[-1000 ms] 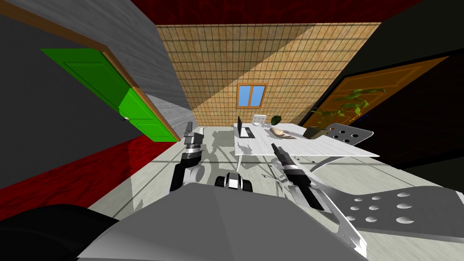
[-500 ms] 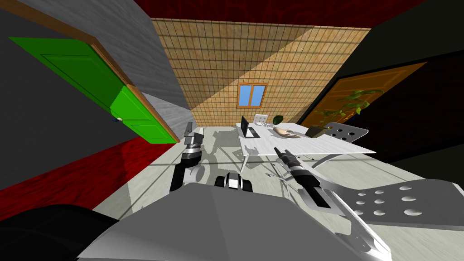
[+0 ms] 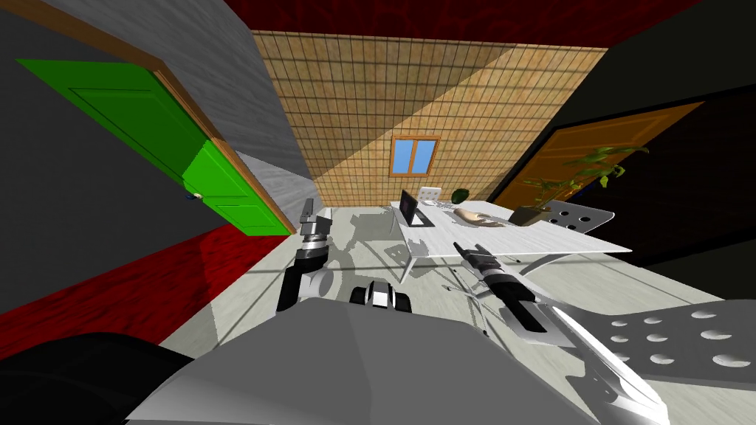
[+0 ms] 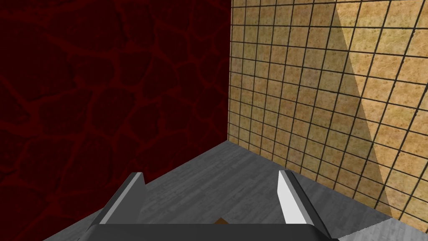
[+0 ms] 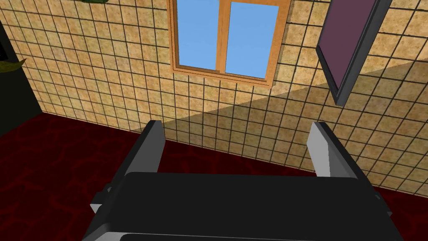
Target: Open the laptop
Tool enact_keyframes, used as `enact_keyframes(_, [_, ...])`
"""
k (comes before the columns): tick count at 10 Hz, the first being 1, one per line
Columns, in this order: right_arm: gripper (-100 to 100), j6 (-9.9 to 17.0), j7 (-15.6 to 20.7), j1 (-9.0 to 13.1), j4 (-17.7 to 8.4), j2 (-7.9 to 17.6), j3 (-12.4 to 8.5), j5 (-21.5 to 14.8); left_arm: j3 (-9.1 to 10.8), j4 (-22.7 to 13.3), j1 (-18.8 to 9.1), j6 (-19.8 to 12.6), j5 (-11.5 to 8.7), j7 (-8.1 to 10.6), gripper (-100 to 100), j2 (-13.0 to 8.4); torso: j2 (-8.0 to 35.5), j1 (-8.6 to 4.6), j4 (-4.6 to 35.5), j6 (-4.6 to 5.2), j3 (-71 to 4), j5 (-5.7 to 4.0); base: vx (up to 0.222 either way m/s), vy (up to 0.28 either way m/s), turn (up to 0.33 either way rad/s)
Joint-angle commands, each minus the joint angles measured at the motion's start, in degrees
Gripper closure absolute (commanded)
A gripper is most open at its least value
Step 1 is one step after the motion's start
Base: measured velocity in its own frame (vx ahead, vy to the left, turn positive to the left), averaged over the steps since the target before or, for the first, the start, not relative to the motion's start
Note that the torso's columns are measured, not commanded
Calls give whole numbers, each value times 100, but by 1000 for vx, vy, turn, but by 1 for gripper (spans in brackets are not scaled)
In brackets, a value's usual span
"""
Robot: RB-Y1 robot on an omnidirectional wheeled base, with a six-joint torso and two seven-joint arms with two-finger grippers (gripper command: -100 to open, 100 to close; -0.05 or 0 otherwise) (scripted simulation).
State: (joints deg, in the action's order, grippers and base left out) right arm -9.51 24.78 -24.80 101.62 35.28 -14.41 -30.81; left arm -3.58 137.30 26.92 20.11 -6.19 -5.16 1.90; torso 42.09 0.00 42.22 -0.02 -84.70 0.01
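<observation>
Table w/ laptop shifts slightly in head view vs 1 s ago, my base moving, so still approaching; left gripper & right gripper fingers apart

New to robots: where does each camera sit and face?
Head: on the head, down-forward at the laptop on the table; left hand and right hand show.
Left wrist: on that hand, facing a wall corner; open fingers show.
Right wrist: on that hand, facing the window; open fingers show.
Head and right wrist share the window.
</observation>
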Motion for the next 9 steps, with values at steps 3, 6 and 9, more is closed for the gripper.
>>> enact_keyframes(3, [-100,194,305,313,-581,706,-124,-458,0,0,0,0,0,0,0,0,15,1,5,1,10,-1,123,215,48])
enact_keyframes(6, [-100,283,511,535,-941,1245,-185,-738,0,0,0,0,0,0,0,0,21,2,6,2,13,1,143,238,61])
enact_keyframes(9, [-100,350,712,756,-1282,1766,-239,-1000,0,0,0,0,0,0,0,0,17,-3,6,2,12,-1,150,232,58])
